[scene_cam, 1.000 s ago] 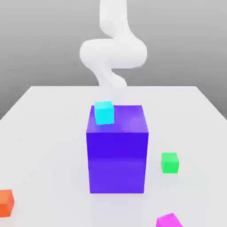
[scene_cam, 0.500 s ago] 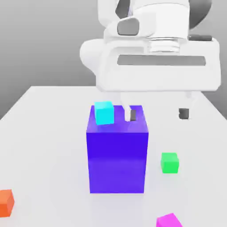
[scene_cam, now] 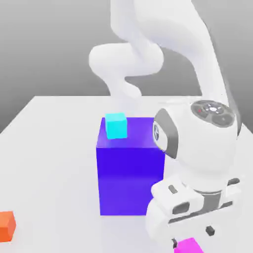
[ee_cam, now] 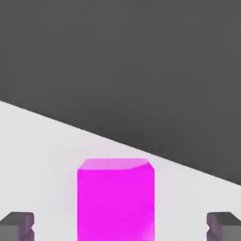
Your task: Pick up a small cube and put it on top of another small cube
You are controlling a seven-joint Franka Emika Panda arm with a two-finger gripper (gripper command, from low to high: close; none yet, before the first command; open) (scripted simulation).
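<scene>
The pink cube [ee_cam: 116, 200] sits on the bench [scene_cam: 49, 148] at its near edge, between the two fingertips [ee_cam: 18, 225] of the gripper [ee_cam: 120, 226], whose jaws stand wide apart, touching nothing. A cyan cube [scene_cam: 116, 125] rests on the blue block [scene_cam: 126, 178] mid-bench; an orange cube [scene_cam: 7, 226] lies near the front corner at the exterior view's left.

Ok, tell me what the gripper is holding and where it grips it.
Nothing is held. The gripper is open, its fingertips standing apart on either side of the magenta cube, not touching it.
</scene>
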